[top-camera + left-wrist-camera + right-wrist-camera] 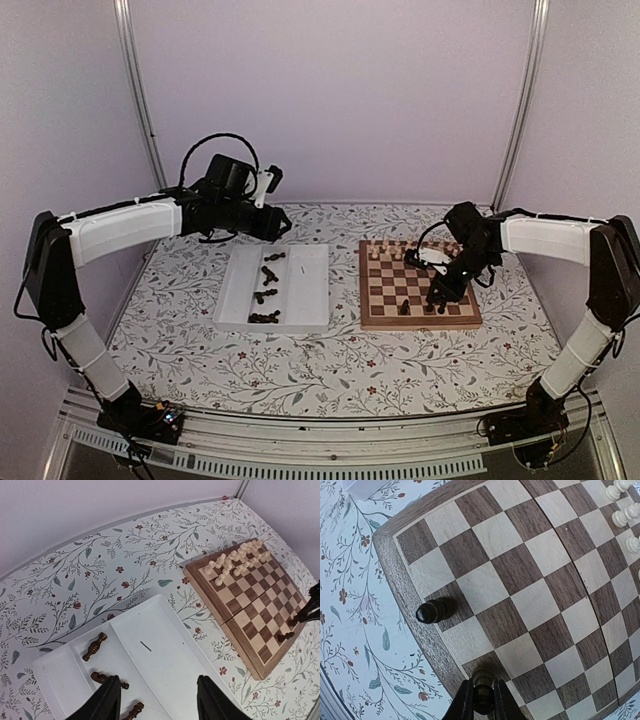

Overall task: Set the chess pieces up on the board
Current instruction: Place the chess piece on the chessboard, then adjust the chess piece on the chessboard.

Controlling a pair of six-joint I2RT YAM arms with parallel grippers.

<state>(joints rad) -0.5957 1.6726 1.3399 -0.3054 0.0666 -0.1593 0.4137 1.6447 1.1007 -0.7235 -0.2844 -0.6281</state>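
A chessboard fills the right wrist view, which alone shows the right tool (483, 691) clamped on a dark piece (481, 675) on the board's (520, 570) edge row, with a second dark piece (432, 612) standing nearby. The left wrist view shows the left tool (157, 692) parted and empty above the tray (170, 650), which holds more chess pieces (94, 646).

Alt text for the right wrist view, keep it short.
The right tool pinches a dark chess piece at the edge row of the chessboard. A second dark piece stands nearby in that row; pale pieces sit at the top right.
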